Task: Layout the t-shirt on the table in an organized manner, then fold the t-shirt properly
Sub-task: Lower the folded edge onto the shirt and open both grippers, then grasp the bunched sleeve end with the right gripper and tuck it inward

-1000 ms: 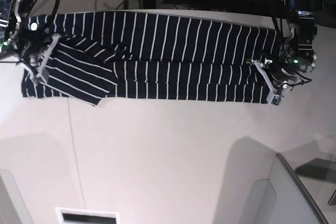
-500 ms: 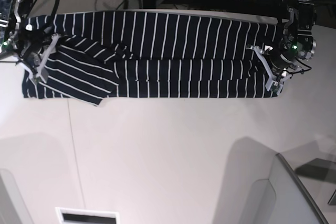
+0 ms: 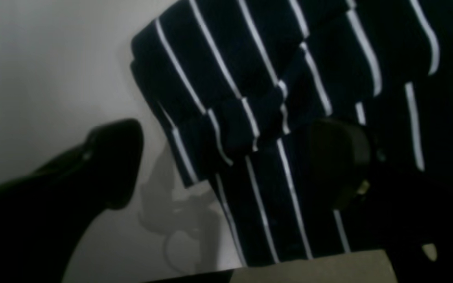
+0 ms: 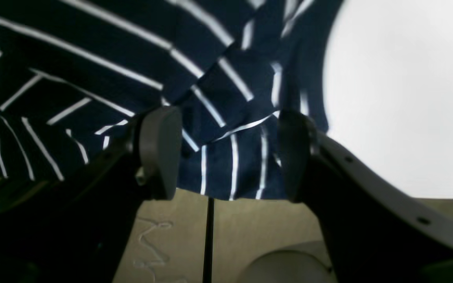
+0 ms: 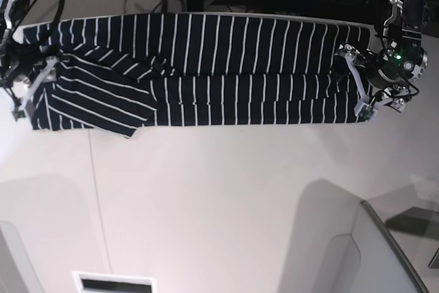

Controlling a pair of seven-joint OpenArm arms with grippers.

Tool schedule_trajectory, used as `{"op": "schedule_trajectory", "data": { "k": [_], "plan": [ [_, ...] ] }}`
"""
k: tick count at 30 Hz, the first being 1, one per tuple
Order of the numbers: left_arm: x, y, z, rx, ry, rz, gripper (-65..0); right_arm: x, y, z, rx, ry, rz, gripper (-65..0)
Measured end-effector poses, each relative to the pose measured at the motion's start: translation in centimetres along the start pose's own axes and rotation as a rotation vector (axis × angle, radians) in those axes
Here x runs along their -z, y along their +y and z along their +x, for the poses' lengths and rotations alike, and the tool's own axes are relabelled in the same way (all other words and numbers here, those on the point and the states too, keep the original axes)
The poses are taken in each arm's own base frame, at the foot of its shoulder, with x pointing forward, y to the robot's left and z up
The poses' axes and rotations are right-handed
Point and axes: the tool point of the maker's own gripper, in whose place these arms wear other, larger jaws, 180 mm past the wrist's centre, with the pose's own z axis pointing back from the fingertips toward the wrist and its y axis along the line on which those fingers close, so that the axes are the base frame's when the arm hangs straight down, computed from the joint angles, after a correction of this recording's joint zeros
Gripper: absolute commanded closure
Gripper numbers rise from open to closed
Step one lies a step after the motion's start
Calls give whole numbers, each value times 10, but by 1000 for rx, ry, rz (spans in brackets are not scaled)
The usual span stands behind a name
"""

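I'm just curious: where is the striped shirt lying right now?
In the base view the t-shirt lies as a long band across the table's far side, between the two pincers.

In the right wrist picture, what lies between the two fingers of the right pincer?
Only the t-shirt lies between the fingers of the right pincer; they stand apart over its striped fabric, in the right wrist view.

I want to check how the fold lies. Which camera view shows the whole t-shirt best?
The base view: the t-shirt lies there as one long folded band on the white table, both ends visible. The left wrist view shows only one folded corner of it; the right wrist view shows only a rumpled patch between the fingers of the open right claw.
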Motion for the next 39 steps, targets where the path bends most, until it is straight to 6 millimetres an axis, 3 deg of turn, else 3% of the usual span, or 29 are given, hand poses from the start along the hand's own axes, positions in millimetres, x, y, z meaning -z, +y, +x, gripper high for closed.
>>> {"op": "schedule_trajectory", "data": {
  "k": [3, 6, 8, 11, 13, 15, 16, 17, 19, 22, 25, 28, 34, 39],
  "plan": [
    [-4, 8, -5, -53, -10, 12, -650, -8, -2, 9, 10, -43, -11, -365],
    [-20, 47, -32, -164, 13, 110, -650, -13, 3, 27, -23, -118, -19, -363],
    [-30, 70, -46, -266, 12, 168, -650, -12, 25, 50, -77, -194, 27, -363],
    [-43, 96, -51, -377, -41, 209, -650, -6, 68, 88, -140, -275, 140, -363],
    [-47, 110, -63, -458, -49, 233, -650, 1, 77, 96, -170, -266, 154, -363],
    [-50, 117, -81, -514, -25, 250, -650, 11, 90, 91, -188, -231, 180, -363],
    [-50, 118, -89, -531, -10, 255, -620, 16, 98, 87, -188, -215, 199, -363],
    [-51, 117, -94, -538, -3, 253, -545, 21, 106, 83, -179, -199, 222, -363],
    [-48, 106, -97, -530, -13, 197, -341, 28, 116, 90, -167, -219, 259, -363],
    [-41, 90, -115, -551, 14, 137, 0, 37, 109, 120, -138, -268, 260, -363],
    [-35, 74, -132, -569, 51, 93, 0, 50, 100, 133, -126, -243, 254, -363],
    [-34, 71, -132, -571, 50, 86, 0, 67, 106, 130, -153, -168, 276, -363],
    [-33, 65, -132, -584, 45, 78, 0, 79, 111, 150, -131, -144, 310, -363],
    [-33, 66, -132, -586, 44, 78, 0, 91, 113, 140, -105, -109, 328, -365]
  ]
}}
